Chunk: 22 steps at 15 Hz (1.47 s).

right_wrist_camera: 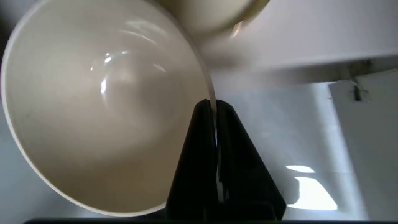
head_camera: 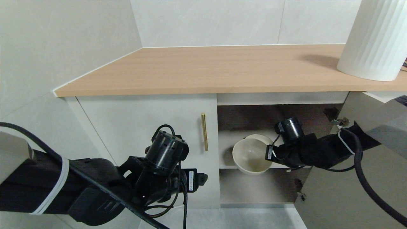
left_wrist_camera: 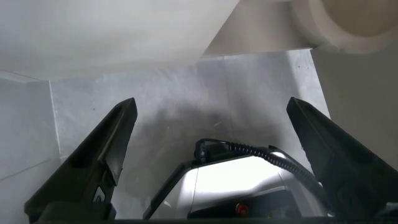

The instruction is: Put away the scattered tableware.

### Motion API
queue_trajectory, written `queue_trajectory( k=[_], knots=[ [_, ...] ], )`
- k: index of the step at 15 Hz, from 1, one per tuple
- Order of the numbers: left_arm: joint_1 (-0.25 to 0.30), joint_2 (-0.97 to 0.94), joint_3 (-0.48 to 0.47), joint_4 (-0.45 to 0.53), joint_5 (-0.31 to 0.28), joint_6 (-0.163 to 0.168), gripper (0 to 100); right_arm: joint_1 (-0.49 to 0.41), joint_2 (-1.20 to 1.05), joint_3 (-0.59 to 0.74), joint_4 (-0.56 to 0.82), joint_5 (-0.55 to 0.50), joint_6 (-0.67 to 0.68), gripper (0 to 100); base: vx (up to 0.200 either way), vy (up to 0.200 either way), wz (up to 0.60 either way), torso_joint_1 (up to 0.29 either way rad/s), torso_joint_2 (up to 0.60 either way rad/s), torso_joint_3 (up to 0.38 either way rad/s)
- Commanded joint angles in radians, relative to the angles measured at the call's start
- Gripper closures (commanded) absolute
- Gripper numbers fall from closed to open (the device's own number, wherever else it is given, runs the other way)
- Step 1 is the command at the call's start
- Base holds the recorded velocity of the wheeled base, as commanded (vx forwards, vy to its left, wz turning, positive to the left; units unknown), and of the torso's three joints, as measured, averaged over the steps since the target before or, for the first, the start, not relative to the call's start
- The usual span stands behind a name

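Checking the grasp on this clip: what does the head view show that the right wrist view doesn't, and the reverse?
Head view: the wooden countertop, the ribbed white container on it, and the closed door's brass handle. Right wrist view: the right claw close up, with the bowl pinched by the rim between its fingers. Shared: the held bowl and a second bowl behind it.

The left arm hangs low, its pincer (left_wrist_camera: 211, 109) spread wide and pointing down. The right arm stretches forward, its pincer (right_wrist_camera: 214, 107) clamped on the rim of a bowl (right_wrist_camera: 106, 99).
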Motion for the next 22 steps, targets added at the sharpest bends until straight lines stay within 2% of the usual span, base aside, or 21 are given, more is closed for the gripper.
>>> queue_trajectory(
  k=[1, 6, 10, 14, 22],
  knots=[
    [0.0, -0.002, -0.001, -0.002, 0.0, 0.0, 0, -0.018, 0.032, -0.061, -0.002, 0.0, 0.046, 100, 0.0, 0.0, 0.0, 0.0, 0.0, 0.0],
    [0.0, 0.004, -0.001, -0.002, 0.0, 0.0, 0, -0.067, 0.108, -0.185, 0.0, -0.02, 0.173, 100, 0.0, 0.0, 0.0, 0.0, 0.0, 0.0],
    [0.0, 0.006, -0.001, -0.002, 0.0, 0.0, 0, -0.095, 0.173, -0.26, 0.0, -0.089, 0.193, 100, 0.0, 0.0, 0.0, 0.0, 0.0, 0.0],
    [0.0, 0.007, -0.001, -0.002, 0.0, 0.0, 0, -0.121, 0.185, -0.278, 0.0, -0.098, 0.193, 100, 0.0, 0.0, 0.0, 0.0, 0.0, 0.0],
    [0.0, 0.007, -0.001, -0.002, 0.002, 0.0, 0, -0.118, 0.197, -0.277, 0.004, -0.101, 0.19, 100, 0.0, 0.0, 0.0, 0.0, 0.0, 0.0]
  ],
)
